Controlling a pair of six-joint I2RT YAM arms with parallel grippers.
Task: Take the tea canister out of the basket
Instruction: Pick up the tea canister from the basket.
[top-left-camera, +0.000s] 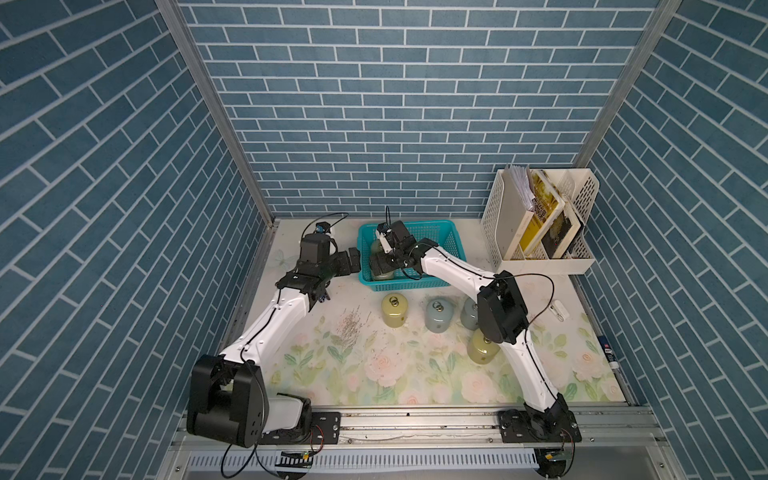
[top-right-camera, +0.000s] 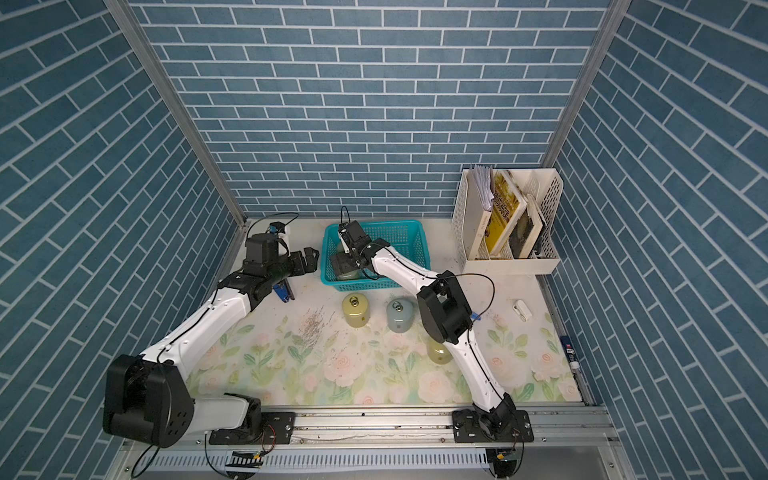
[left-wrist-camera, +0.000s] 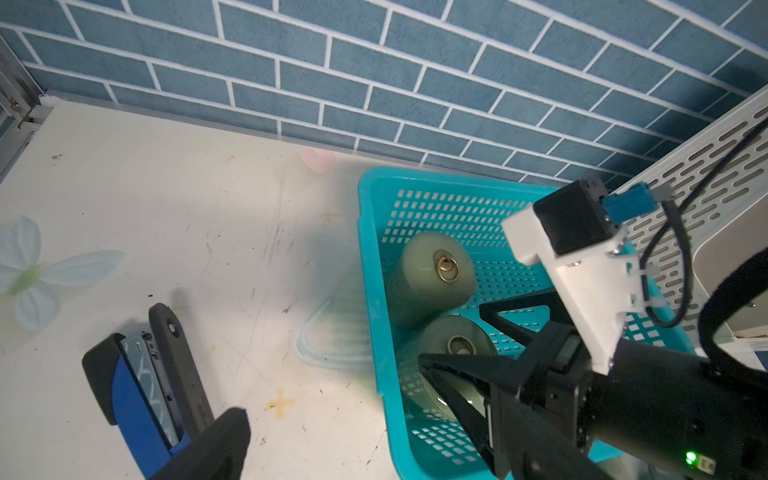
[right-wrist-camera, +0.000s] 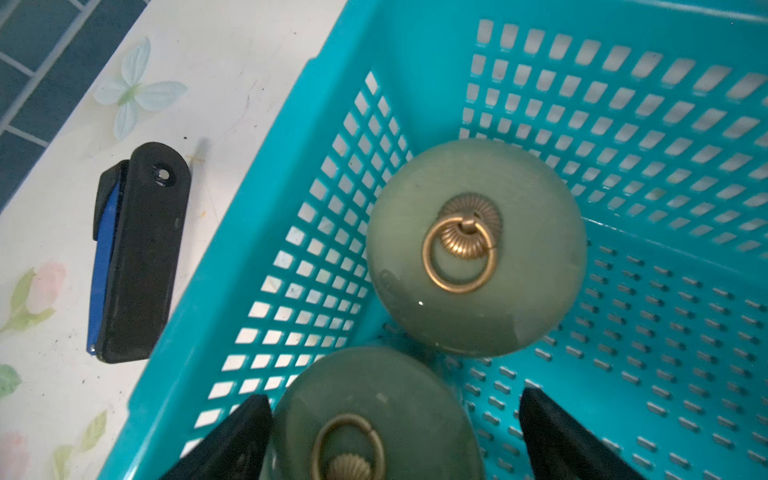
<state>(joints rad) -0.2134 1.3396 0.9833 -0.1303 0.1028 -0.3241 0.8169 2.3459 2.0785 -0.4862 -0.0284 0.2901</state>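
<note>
Basket (top-left-camera: 415, 284) (top-right-camera: 374, 284) (left-wrist-camera: 368, 270) (right-wrist-camera: 291, 208): teal, perforated, sitting on the floral desk (top-left-camera: 374, 374). It is holding two olive-green tea canisters, both upright, each with a brass ring on its lid.

- The front tea canister (right-wrist-camera: 374, 415) (left-wrist-camera: 440, 336) is standing by the basket's front wall, close to its left wall.
- The rear tea canister (right-wrist-camera: 473, 249) (left-wrist-camera: 432, 278) is standing just behind it, toward the basket's back wall. Whether the two are touching cannot be told.

The right end effector (right-wrist-camera: 392, 397) (left-wrist-camera: 451, 332) (top-left-camera: 380, 266) is reaching down inside the basket with its jaws apart, straddling the front tea canister. One finger is lying against the canister's side and the other is showing a gap, so no grip is being made.

The left end effector (top-left-camera: 353, 259) (top-right-camera: 311, 257) is hovering just outside the basket's left wall; its jaws are wide apart.

Four loose canisters (top-left-camera: 394, 309) are standing on the desk in front of the basket: two yellow-green, two grey-blue. A black-and-blue stapler (right-wrist-camera: 137, 249) (left-wrist-camera: 145, 374) is lying just left of the basket. The white file rack (top-left-camera: 540, 220), to the basket's right, is holding books and papers.
</note>
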